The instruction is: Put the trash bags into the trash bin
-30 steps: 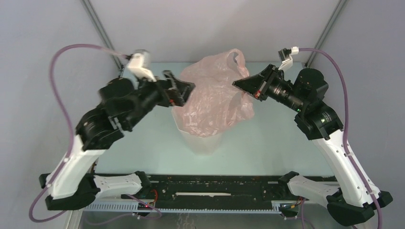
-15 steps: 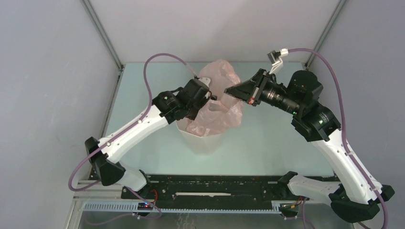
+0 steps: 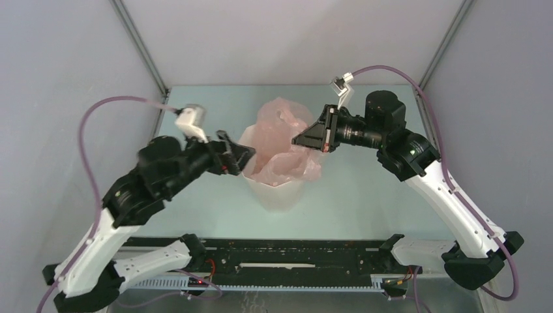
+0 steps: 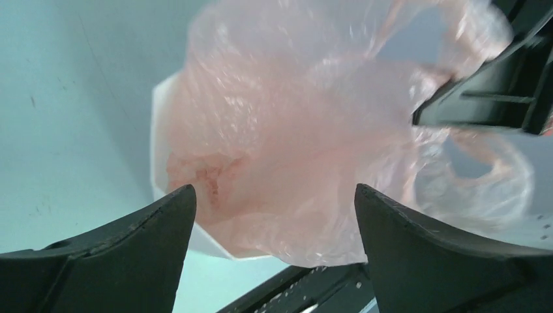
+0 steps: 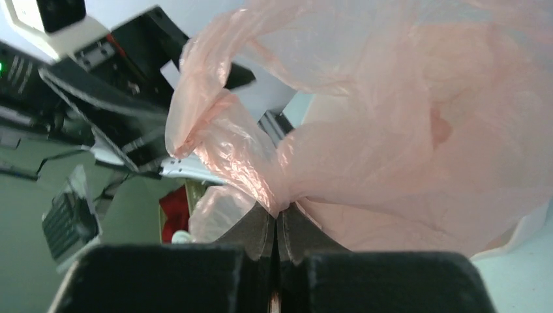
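Note:
The pale-pink trash bag point(image 3: 282, 140) sits partly inside the white trash bin point(image 3: 279, 192), bulging above its rim, with a loop handle standing up at the back. My right gripper point(image 3: 297, 139) is shut on a pinch of the bag's film above the bin; the right wrist view shows the film point(image 5: 391, 130) bunched between its closed tips point(image 5: 278, 212). My left gripper point(image 3: 240, 155) hangs just left of the bin rim, open and holding nothing. In the left wrist view its fingers point(image 4: 156, 225) stand wide apart before the bag point(image 4: 293, 130) and bin rim point(image 4: 158, 130).
The bin stands mid-table on a pale green surface point(image 3: 365, 189). Grey walls enclose the back and both sides. A black rail point(image 3: 293, 254) with the arm bases runs along the near edge. Purple cables loop above both arms.
The left gripper reached into the bag, then pulled back to the left of the bin. The right gripper moved left and down with the bag, which now sits lower in the bin.

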Action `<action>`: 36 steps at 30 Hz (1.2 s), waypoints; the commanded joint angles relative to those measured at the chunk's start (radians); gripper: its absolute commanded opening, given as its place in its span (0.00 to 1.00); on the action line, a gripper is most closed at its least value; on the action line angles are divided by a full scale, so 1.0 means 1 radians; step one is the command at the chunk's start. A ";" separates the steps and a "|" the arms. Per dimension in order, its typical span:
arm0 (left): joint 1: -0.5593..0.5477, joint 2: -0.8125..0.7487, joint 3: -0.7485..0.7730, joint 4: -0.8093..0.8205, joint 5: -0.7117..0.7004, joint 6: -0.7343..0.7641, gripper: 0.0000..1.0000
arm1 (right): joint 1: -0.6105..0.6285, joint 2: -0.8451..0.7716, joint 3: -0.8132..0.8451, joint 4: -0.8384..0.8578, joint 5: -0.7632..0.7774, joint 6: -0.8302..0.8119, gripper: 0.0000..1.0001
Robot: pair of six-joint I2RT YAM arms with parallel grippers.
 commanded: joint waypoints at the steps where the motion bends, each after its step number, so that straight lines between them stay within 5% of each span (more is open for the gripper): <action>1: 0.066 -0.066 -0.003 0.042 -0.052 -0.010 0.98 | -0.024 -0.040 0.009 0.038 -0.225 -0.120 0.00; 5: 0.236 -0.010 0.058 0.046 0.075 -0.126 1.00 | -0.043 -0.087 -0.040 0.090 -0.337 -0.125 0.00; 9: 0.349 0.103 0.099 0.214 0.276 -0.241 1.00 | -0.035 -0.093 -0.073 0.143 -0.405 -0.104 0.00; 16: 0.402 0.342 0.200 0.344 0.406 -0.364 0.88 | 0.033 -0.089 -0.087 0.133 -0.372 -0.102 0.00; 23: 0.355 0.412 0.169 0.412 0.623 -0.266 0.74 | 0.050 -0.073 -0.095 0.136 -0.328 -0.091 0.00; 30: 0.272 0.256 -0.016 0.201 0.468 -0.056 0.46 | 0.023 -0.059 -0.096 0.122 -0.185 -0.051 0.00; 36: 0.255 0.193 -0.136 0.099 0.394 -0.048 0.40 | 0.003 -0.018 -0.094 0.159 -0.001 0.038 0.00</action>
